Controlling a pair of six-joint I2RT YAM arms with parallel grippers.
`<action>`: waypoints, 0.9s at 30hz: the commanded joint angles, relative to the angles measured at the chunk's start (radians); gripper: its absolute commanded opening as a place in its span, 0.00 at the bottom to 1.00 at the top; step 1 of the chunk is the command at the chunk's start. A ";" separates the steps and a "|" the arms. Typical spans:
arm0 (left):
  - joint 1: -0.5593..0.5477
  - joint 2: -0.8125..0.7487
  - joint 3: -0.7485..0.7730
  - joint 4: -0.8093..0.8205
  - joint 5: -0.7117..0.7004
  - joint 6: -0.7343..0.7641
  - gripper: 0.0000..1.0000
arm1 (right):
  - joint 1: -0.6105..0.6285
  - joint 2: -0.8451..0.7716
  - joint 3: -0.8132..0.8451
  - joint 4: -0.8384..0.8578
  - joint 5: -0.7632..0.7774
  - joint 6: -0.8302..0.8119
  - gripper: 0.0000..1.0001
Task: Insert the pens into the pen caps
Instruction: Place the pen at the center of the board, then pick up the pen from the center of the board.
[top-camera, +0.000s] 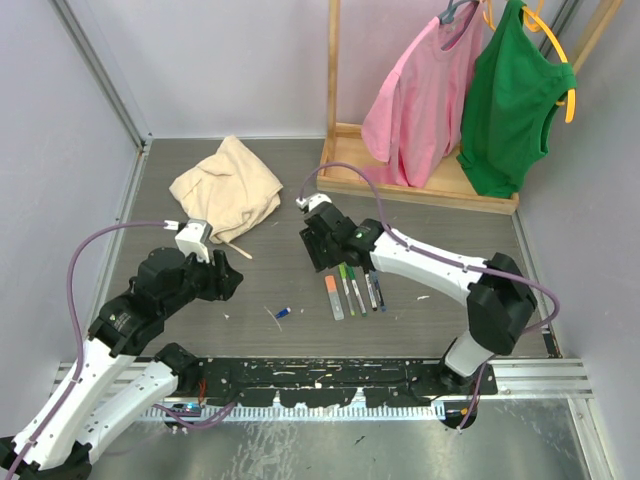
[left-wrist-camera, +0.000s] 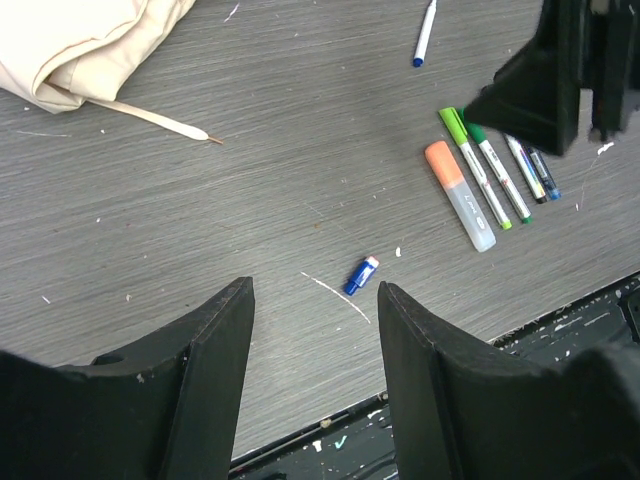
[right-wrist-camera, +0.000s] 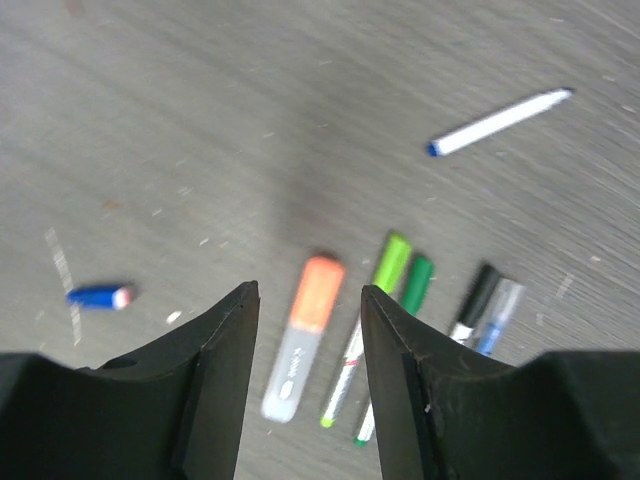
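Note:
Several pens lie in a row on the grey table: an orange-capped highlighter (top-camera: 334, 297) (left-wrist-camera: 460, 195) (right-wrist-camera: 303, 335), a light green pen (top-camera: 346, 288) (right-wrist-camera: 375, 310), a green pen (top-camera: 356, 291), a black pen (top-camera: 370, 290) and a blue pen (top-camera: 379, 293). A white pen with a bare blue tip (left-wrist-camera: 424, 33) (right-wrist-camera: 500, 122) lies apart; in the top view it is hidden. A small blue cap (top-camera: 283, 313) (left-wrist-camera: 361, 276) (right-wrist-camera: 98, 296) lies left of the row. My right gripper (top-camera: 322, 245) (right-wrist-camera: 308, 290) is open and empty above the row's far end. My left gripper (top-camera: 225, 280) (left-wrist-camera: 315, 285) is open and empty, left of the cap.
A beige cloth (top-camera: 228, 188) (left-wrist-camera: 80, 40) lies at the back left, with a thin tan stick (top-camera: 237, 247) (left-wrist-camera: 150, 118) at its near edge. A wooden rack (top-camera: 420, 185) with pink and green shirts stands at the back right. A black rail (top-camera: 330, 375) runs along the front edge.

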 joint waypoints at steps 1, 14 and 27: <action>0.003 -0.012 0.023 0.015 0.011 0.002 0.54 | -0.100 0.044 0.065 -0.028 0.169 0.120 0.51; 0.004 -0.031 0.014 0.012 0.004 -0.001 0.54 | -0.177 0.311 0.271 -0.121 0.352 0.484 0.57; 0.004 -0.041 0.007 0.017 0.008 -0.002 0.54 | -0.239 0.432 0.295 -0.063 0.286 0.507 0.57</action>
